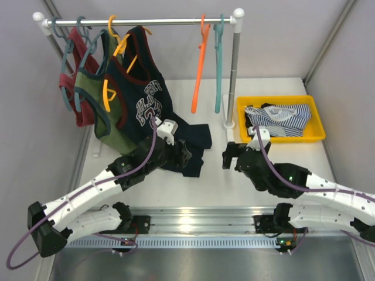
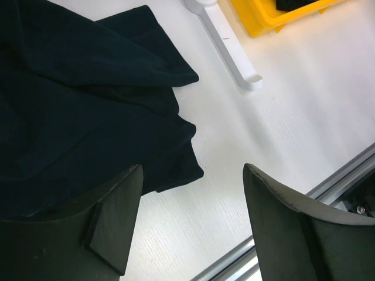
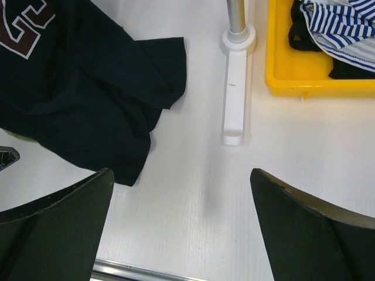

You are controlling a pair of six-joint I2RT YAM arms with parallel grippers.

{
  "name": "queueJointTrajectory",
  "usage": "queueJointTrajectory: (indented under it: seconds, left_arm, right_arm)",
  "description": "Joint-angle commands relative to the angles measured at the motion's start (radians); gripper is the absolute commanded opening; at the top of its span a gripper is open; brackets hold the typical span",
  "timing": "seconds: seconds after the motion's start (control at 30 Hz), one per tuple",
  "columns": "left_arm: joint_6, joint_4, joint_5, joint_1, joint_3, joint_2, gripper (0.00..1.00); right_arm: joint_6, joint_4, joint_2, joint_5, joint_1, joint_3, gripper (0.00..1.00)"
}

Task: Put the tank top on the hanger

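The striped tank top lies crumpled in a yellow bin at the right. It also shows at the top right of the right wrist view. The orange hanger hangs empty on the rack rod, left of the bin. My left gripper is open and empty at the table's middle, by the navy top's hem; in the left wrist view bare table shows between its jaws. My right gripper is open and empty in front of the bin, and over bare table in its wrist view.
A teal hanger hangs beside the orange one. Red, green and lettered navy tops hang at the rod's left, the navy hem draping onto the table. The rack post's white foot stands between the grippers and the bin. A black garment is in the bin.
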Motion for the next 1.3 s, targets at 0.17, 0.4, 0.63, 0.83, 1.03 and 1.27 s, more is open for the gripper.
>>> queueJointTrajectory:
  seconds: [0.17, 0.4, 0.63, 0.83, 1.03, 1.27]
  left_arm:
    - [0.006, 0.011, -0.002, -0.004, 0.036, -0.027, 0.74]
    - [0.018, -0.011, 0.004, -0.004, 0.049, -0.04, 0.75]
    - [0.035, -0.012, 0.027, -0.002, 0.043, -0.051, 0.75]
    - [0.037, -0.015, 0.074, -0.002, 0.06, -0.037, 0.75]
    - [0.02, -0.025, 0.114, -0.002, 0.065, -0.025, 0.75]
    - [0.017, -0.038, 0.125, -0.002, 0.065, -0.039, 0.75]
  right_arm:
    - [-0.021, -0.01, 0.09, -0.069, -0.067, 0.057, 1.0]
    - [-0.113, 0.081, 0.115, -0.376, -0.436, 0.057, 1.0]
    - [-0.173, 0.127, 0.25, -0.597, -0.839, 0.163, 1.0]
    - [-0.202, 0.19, 0.493, -0.61, -1.009, 0.313, 0.94]
    - [-0.286, 0.132, 0.812, -0.609, -1.086, 0.602, 0.82]
    - [-0.346, 0.058, 1.067, -0.583, -1.114, 0.83, 0.6]
